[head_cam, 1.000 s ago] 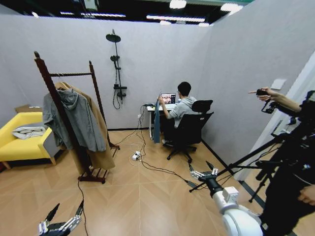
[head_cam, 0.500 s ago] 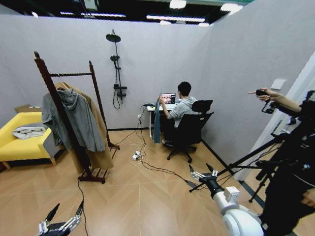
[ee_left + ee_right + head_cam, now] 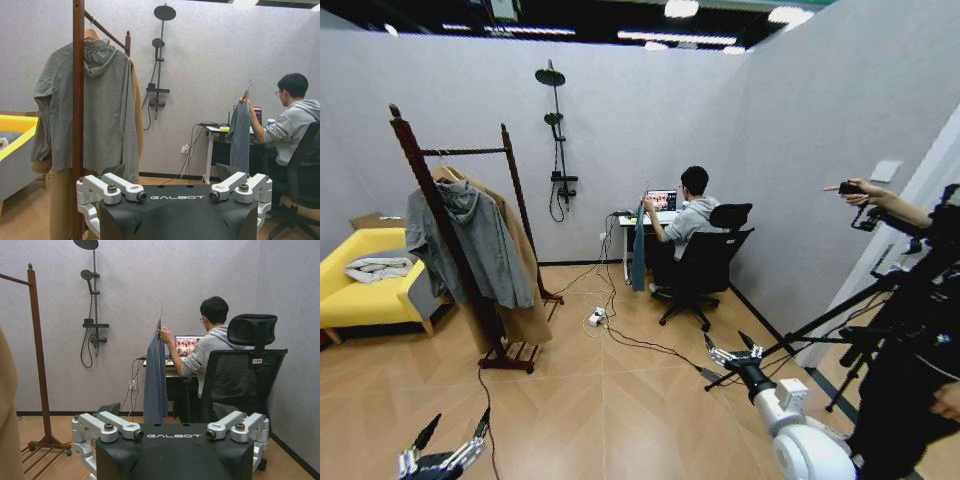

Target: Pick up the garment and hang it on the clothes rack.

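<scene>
Ahead of the right pincer (image 3: 732, 353) the floor (image 3: 620, 400) is open, but loose cables (image 3: 620, 335) and a tripod leg (image 3: 790, 345) lie close. A grey jacket (image 3: 470, 245) crowds the rack bar (image 3: 465, 152).

Clothes rack (image 3: 460, 230) stands at left, before the sofa (image 3: 365, 290). Garment (image 3: 638, 248) hangs far back, centre, just left of the seated person's hand (image 3: 646, 203) holding it; the desk (image 3: 632, 221) is behind.
</scene>
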